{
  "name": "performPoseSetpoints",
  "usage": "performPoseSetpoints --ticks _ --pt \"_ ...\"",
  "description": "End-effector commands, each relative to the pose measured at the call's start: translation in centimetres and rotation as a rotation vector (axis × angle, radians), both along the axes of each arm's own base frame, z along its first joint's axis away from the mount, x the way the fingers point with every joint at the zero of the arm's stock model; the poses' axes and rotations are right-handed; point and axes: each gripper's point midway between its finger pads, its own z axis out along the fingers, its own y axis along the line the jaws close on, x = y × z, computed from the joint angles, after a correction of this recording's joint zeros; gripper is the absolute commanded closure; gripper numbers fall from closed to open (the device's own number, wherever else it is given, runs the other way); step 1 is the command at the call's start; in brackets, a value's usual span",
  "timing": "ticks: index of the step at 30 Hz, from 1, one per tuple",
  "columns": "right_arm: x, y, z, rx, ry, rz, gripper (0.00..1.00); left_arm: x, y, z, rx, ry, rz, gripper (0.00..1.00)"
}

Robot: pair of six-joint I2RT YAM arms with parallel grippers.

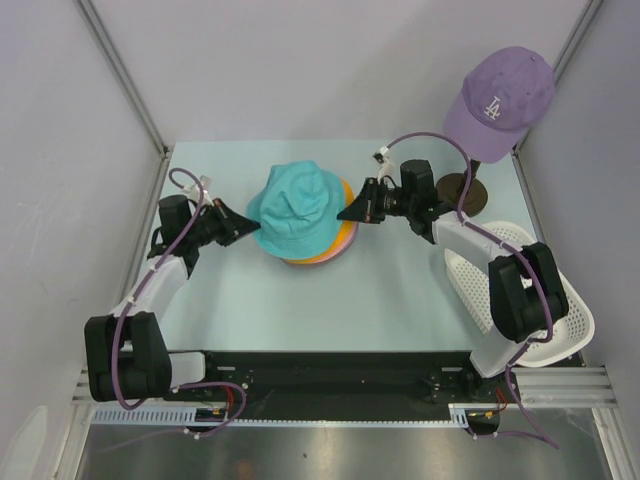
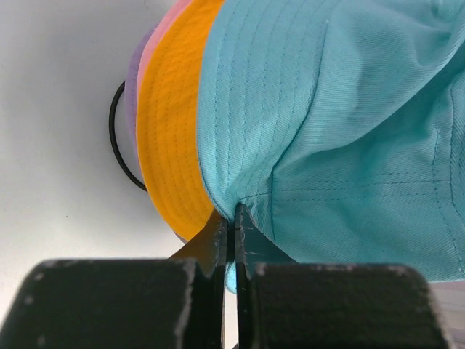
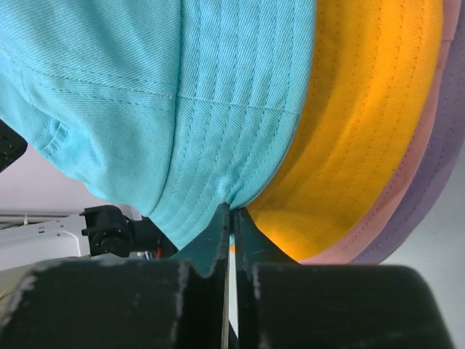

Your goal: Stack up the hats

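Pale blue table, middle of the overhead frame, carries the stack: teal hat on top, then orange hat, pink hat and lavender hat beneath. Left claw pinches the teal brim's left edge, and right claw is clamped on its right edge.

Pale table, hats stacked centre, brown stand base far right, white basket seemingly overhanging edge.
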Motion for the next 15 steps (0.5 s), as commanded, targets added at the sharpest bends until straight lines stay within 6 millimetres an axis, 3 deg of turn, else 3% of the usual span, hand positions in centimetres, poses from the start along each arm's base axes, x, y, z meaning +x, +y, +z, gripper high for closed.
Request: performPoseSetpoints --ticks 1,4,9,15 --pt "-0.3 -0.2 2.1 0.018 -0.037 -0.013 1.00 1.6 0.2 2.9 0.008 -0.115 -0.011 1.00" --pt "-0.5 -0.8 3.0 0.002 -0.055 -0.047 1.00 2.1 0.2 3.8 -0.007 -0.146 -0.011 1.00" --pt "-0.2 -2.2 3.4 -0.042 -0.065 -0.132 1.00 2.5 0.1 2.7 -0.016 -0.120 -0.013 1.00" --pt "-0.4 -3.4 -1.0 -0.136 0.047 -0.155 1.00 3.1 0.1 -0.4 -0.027 -0.030 -0.010 1.00"
